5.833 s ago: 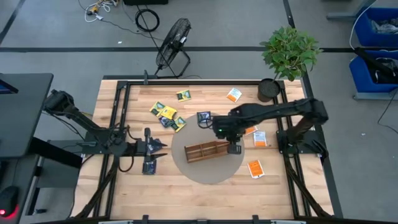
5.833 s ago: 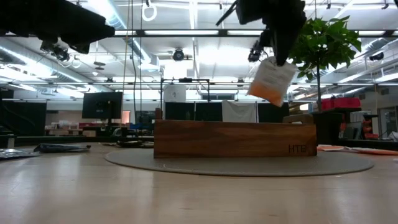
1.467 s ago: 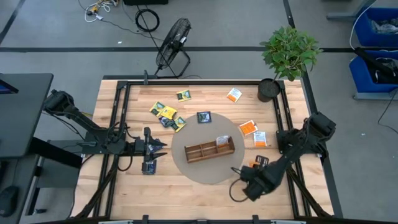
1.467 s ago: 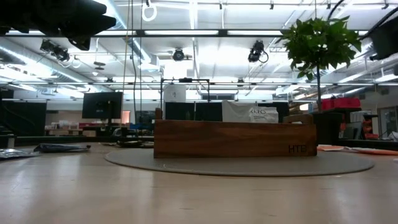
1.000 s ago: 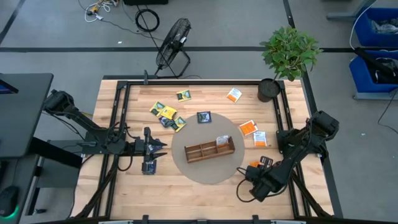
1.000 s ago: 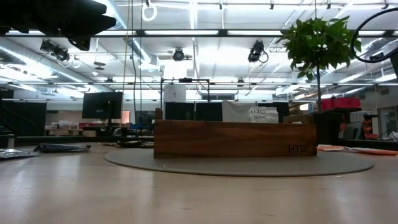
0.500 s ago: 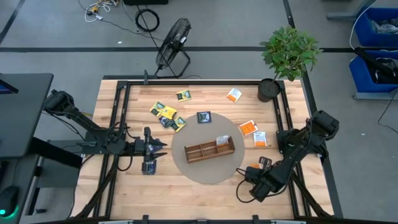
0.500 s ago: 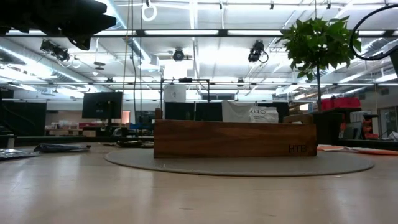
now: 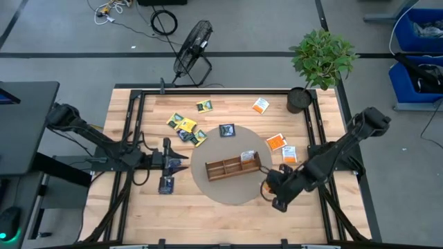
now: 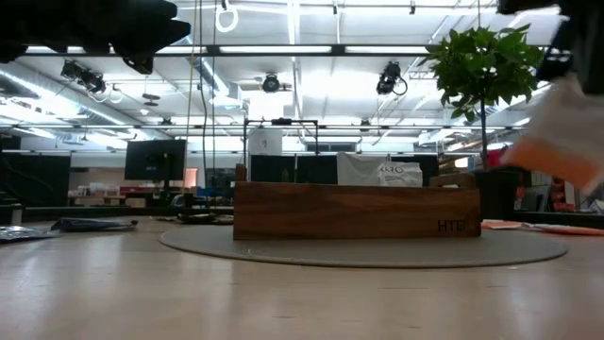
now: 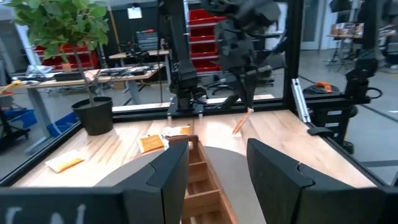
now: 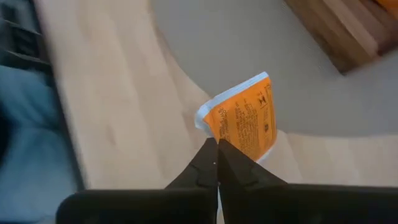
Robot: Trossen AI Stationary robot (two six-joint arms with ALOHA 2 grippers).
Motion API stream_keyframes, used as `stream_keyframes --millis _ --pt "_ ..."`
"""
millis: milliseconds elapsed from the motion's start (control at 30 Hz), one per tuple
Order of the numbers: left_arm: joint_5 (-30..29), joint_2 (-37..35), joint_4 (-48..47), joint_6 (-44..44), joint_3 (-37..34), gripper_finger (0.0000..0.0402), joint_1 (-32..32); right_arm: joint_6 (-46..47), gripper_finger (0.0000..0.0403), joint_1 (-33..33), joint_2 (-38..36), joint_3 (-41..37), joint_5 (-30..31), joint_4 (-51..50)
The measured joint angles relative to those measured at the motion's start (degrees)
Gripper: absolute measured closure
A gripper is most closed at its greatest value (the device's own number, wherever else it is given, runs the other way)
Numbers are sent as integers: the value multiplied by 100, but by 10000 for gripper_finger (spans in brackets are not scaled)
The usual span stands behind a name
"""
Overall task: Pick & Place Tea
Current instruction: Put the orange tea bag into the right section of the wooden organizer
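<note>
My right gripper (image 9: pixel 271 188) is shut on an orange-and-white tea sachet (image 12: pixel 245 121), which hangs above the table just right of the wooden tray (image 9: pixel 233 166). The low view shows that sachet (image 10: pixel 557 142) blurred at the right, and the left wrist view shows it edge-on (image 11: pixel 241 122). The tray stands on a round grey mat (image 9: pixel 221 190) and holds one sachet (image 9: pixel 248 156) in its right compartment. My left gripper (image 9: pixel 181 164) is open and level, left of the tray, with nothing between its fingers. My right gripper pinches the sachet's white end (image 12: pixel 225 134) between its two fingertips, near a corner. The fingers slant down from the table's near right. The sachet hangs tilted below them, its orange end farthest from the fingers, clear of the mat and the table.
Loose sachets lie on the table (image 9: pixel 208 207): orange ones (image 9: pixel 260 105) (image 9: pixel 277 142) (image 9: pixel 288 153), yellow-green ones (image 9: pixel 181 124) (image 9: pixel 203 106), dark ones (image 9: pixel 226 130) (image 9: pixel 167 185). A potted plant (image 9: pixel 299 100) stands at the far right corner. A fan (image 9: pixel 192 52) lies beyond the far edge.
My right gripper has taken hold of the orange sachet that lay near the table's near right edge and has lifted it clear. It is lower and farther from the tray than at first, tipping less steeply down.
</note>
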Motion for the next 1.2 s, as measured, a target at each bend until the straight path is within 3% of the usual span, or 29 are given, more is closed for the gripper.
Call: stream_keyframes --millis 233,467,767,900,1200 --pt "1115 0 262 5 2 232 387 -572 402 -861 -265 2 -923 847" --pt "1285 4 296 50 2 232 620 -1424 403 -1698 -266 2 -1810 1685" --pt "1296 41 332 -168 5 232 747 -1908 403 -2298 -266 2 -2333 1818" --pt "1315 453 319 -159 296 232 788 -1859 403 -2527 -266 9 -2613 2053" --pt "1530 2147 228 151 1533 232 938 -2018 403 -2716 -266 11 -2819 2325"
